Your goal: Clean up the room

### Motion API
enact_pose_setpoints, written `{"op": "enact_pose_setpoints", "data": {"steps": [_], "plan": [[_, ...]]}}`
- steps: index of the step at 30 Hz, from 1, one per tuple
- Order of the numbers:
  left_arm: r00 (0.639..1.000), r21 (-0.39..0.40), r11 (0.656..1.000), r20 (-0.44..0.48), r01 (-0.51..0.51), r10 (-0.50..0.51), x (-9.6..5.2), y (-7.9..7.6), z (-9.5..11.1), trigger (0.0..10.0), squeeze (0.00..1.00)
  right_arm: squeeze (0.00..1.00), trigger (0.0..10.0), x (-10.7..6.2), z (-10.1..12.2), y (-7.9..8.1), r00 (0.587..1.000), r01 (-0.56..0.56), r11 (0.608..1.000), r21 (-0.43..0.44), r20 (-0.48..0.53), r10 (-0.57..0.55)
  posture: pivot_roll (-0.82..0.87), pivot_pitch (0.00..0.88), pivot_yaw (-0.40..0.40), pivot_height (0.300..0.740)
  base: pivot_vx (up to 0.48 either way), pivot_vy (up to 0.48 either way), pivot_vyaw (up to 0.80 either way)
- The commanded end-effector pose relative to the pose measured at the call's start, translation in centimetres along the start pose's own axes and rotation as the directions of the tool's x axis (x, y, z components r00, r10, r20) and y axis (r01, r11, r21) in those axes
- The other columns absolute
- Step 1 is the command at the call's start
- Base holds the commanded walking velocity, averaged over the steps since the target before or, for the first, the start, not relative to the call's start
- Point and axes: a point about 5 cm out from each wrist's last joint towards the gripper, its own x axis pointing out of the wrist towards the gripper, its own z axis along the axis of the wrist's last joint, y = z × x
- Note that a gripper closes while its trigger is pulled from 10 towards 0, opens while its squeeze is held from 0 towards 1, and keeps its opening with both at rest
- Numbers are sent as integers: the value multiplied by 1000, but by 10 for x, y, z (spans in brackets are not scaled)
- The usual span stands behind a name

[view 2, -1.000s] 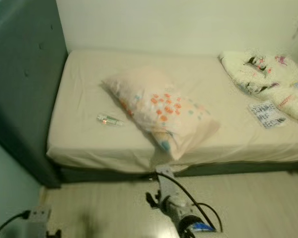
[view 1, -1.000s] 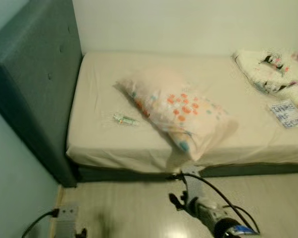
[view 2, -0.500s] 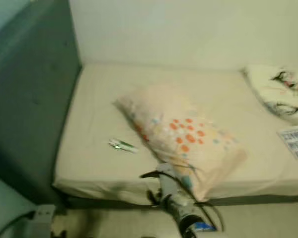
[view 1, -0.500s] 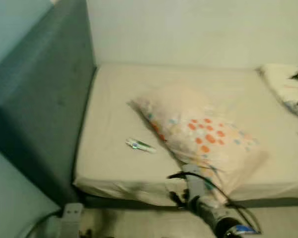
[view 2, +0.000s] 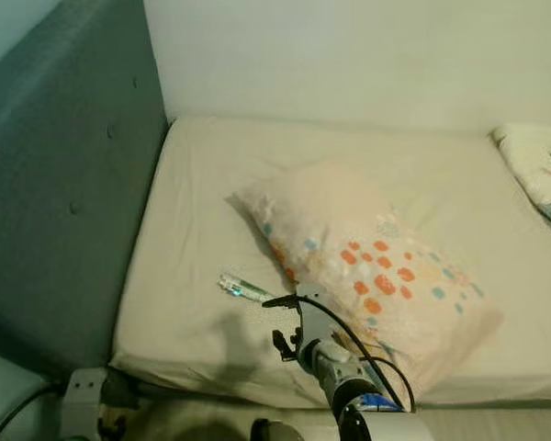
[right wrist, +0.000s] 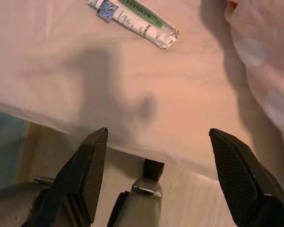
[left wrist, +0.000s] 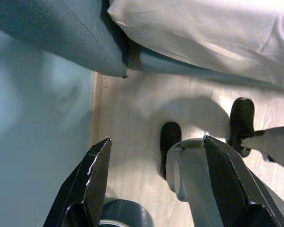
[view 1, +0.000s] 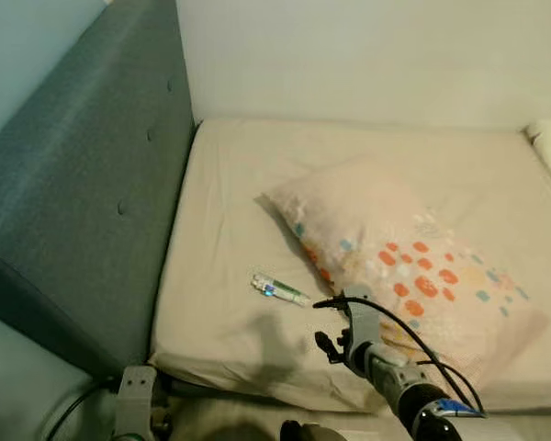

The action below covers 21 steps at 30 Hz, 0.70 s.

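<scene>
Below the spread right pincer (right wrist: 154, 156), the tube (right wrist: 132, 18) shows green lettering.

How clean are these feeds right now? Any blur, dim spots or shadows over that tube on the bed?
Eye views: soft but readable, a yellowish cast; the tube is clear of the arm's shadow on the sheet. Right wrist view: sharpest, tube print almost legible, right gripper shadow falls below it. Left wrist view: left gripper fingers sharp, wall side hazy.

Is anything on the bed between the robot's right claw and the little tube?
No. In the right wrist view, only bare sheet lies between the open right gripper and the tube.
</scene>
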Motion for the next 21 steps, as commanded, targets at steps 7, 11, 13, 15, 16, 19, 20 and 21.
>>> {"op": "enact_pose_setpoints", "data": {"steps": [7, 11, 13, 15, 16, 19, 20, 21], "plan": [[1000, 2, 1000, -24, -3, 3, -1, -2, -7, 10000, 0, 0, 10000, 1, 6, 4, 998, -56, 998, -41, 22, 57, -22, 0, 12, 740, 0, 0, 114], [1000, 3, 1000, -27, 1, -1, -2, -3, -8, 10000, 0, 0, 10000, 1, 7, 4, 998, -64, 997, -52, 23, 66, -21, 1, 11, 740, 0, 0, 800], [1000, 0, 1000, -29, 7, -7, -2, -4, -9, 10000, 0, 0, 10000, 0, 8, 1, 999, -43, 998, -46, 26, 44, -21, 1, 8, 740, 0, 0, 800], [999, -3, 1000, -30, 10, -10, -2, -4, -10, 10000, 0, 0, 10000, 0, 8, 0, 999, -33, 999, -39, 27, 34, -21, 1, 8, 740, 0, 0, 400], [999, -6, 1000, -30, 22, -22, -2, -5, -10, 10000, 0, 0, 10000, 0, 7, -2, 1000, -14, 999, -49, 15, 14, -21, 1, 8, 740, 0, 0, 0], [998, -5, 999, -30, 49, -49, -2, -8, -10, 10000, 0, 0, 10000, 0, 3, -5, 1000, 16, 998, -56, -12, -17, -21, 1, 8, 740, 0, -430, 0], [998, -5, 999, -30, 49, -49, -2, -8, -10, 10000, 0, 0, 10000, 0, 3, -5, 1000, 16, 998, -56, -12, -17, -21, 1, 8, 740, 0, -461, 0], [998, 3, 999, -30, 50, -50, -2, -8, -9, 10000, 0, 0, 10000, 0, 3, -5, 1000, 16, 998, -54, -11, -16, -21, 1, 8, 740, 0, -461, 0]]}}
